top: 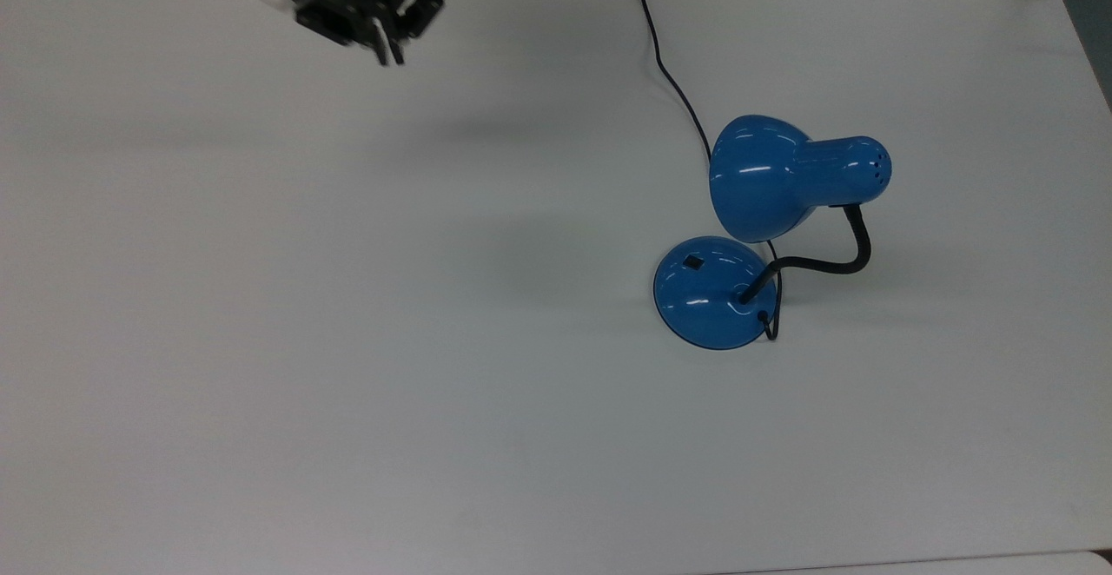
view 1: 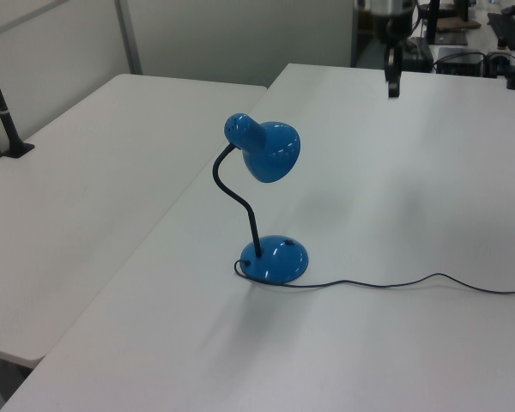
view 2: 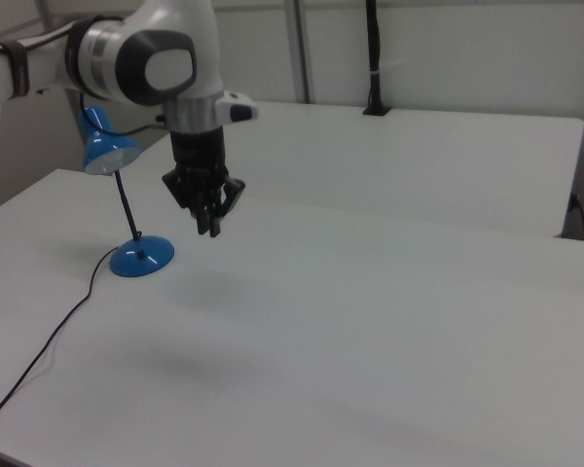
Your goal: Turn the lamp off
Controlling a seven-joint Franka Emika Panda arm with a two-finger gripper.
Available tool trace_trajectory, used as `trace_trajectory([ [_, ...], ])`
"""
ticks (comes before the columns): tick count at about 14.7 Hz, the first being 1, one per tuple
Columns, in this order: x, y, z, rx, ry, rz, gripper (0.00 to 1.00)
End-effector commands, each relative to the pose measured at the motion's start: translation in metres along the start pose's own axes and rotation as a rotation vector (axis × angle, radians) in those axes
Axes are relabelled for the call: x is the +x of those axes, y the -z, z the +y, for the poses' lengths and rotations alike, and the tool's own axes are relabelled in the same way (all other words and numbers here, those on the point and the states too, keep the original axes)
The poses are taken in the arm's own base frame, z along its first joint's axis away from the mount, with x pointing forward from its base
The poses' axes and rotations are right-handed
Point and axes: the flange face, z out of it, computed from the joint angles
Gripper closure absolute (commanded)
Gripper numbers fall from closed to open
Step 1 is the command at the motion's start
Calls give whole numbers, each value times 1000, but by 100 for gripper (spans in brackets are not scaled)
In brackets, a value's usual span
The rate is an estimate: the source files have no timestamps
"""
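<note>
We judge the lamp, standing on the table toward the top view's right, light and slippery, so we press only its base switch, the gripper hanging well apart, fingers together.

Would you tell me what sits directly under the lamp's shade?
Under the shade the top view shows the base with its switch. The shade covers part of the cord.
</note>
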Motion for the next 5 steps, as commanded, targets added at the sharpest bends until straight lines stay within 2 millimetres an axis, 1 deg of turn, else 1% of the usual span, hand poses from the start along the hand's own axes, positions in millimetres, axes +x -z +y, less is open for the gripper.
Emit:
trace_trajectory([
  [1,-20,30,20,-12,-88,25,0],
  [3,-26,38,23,-11,-174,38,0],
  [5,-27,39,27,-12,-247,43,0],
])
